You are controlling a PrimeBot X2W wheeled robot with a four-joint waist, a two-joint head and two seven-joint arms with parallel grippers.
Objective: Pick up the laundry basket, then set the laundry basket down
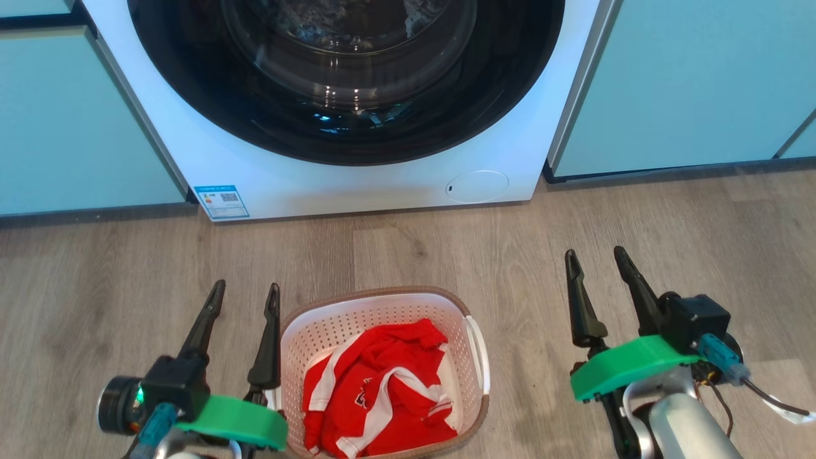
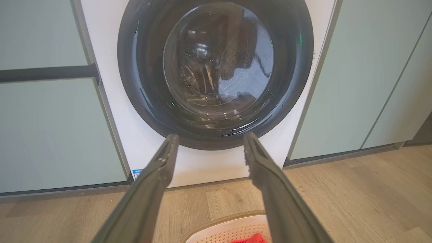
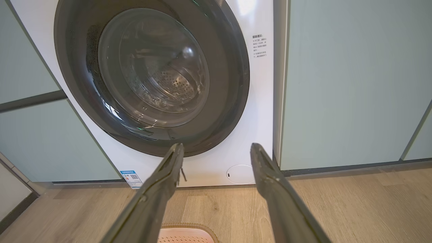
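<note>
the laundry basket is sitting flat on the wood floor, a little way in front of the washing machine and low in the head view, between the two arms. a red and white garment is lying crumpled inside it. its white side handle is showing on the robot's right. nothing is gripping the basket and it isn't looking lifted at all.

the left gripper is hanging just beside the basket's left rim. its fingers are standing wide apart with nothing between them. from here i'm not able to tell whether the inner finger is touching the rim. the right gripper is hovering well apart from the basket's right side, its fingers spread just as wide and holding nothing. both are pointing toward the washer door, which is shut, with pale green cabinets flanking the machine.

as for the step, i'm judging this could be going either way. the arms may be lining up on a basket that is waiting to be taken, or they may be standing clear of one already put back on the floor. the pictures aren't settling which, so i'm not naming a next move. any grip on it would be needing both sides, since it is wide and loaded.
</note>
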